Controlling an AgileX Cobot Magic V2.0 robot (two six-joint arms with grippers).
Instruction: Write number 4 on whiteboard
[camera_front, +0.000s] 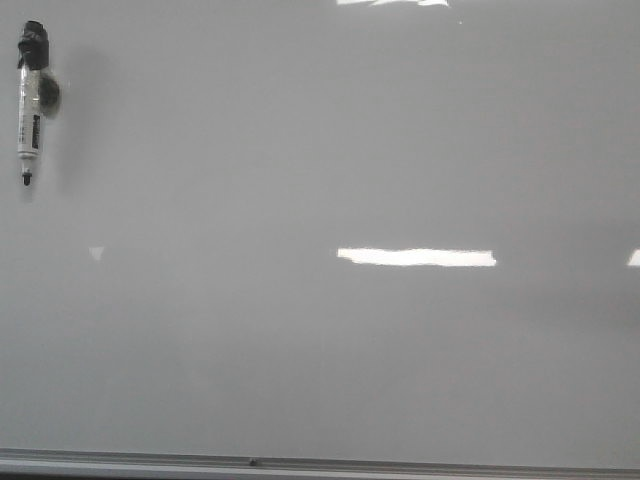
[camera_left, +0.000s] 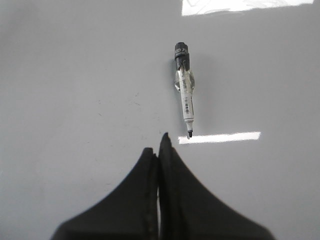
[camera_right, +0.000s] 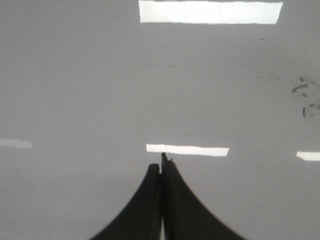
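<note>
The whiteboard (camera_front: 320, 340) is a glossy pale grey surface filling the front view, with a thin silver edge along the near side (camera_front: 300, 463). No number 4 shows on it. An uncapped marker (camera_front: 30, 100) with a white body and black end lies at the far left; it also shows in the left wrist view (camera_left: 184, 87). My left gripper (camera_left: 157, 145) is shut and empty, a short way from the marker's tip. My right gripper (camera_right: 161, 164) is shut and empty over bare board. Neither gripper shows in the front view.
Bright rectangular light reflections lie on the board (camera_front: 415, 257). Faint dark smudges mark the board in the right wrist view (camera_right: 305, 95). Faint specks show near the marker in the left wrist view (camera_left: 135, 102).
</note>
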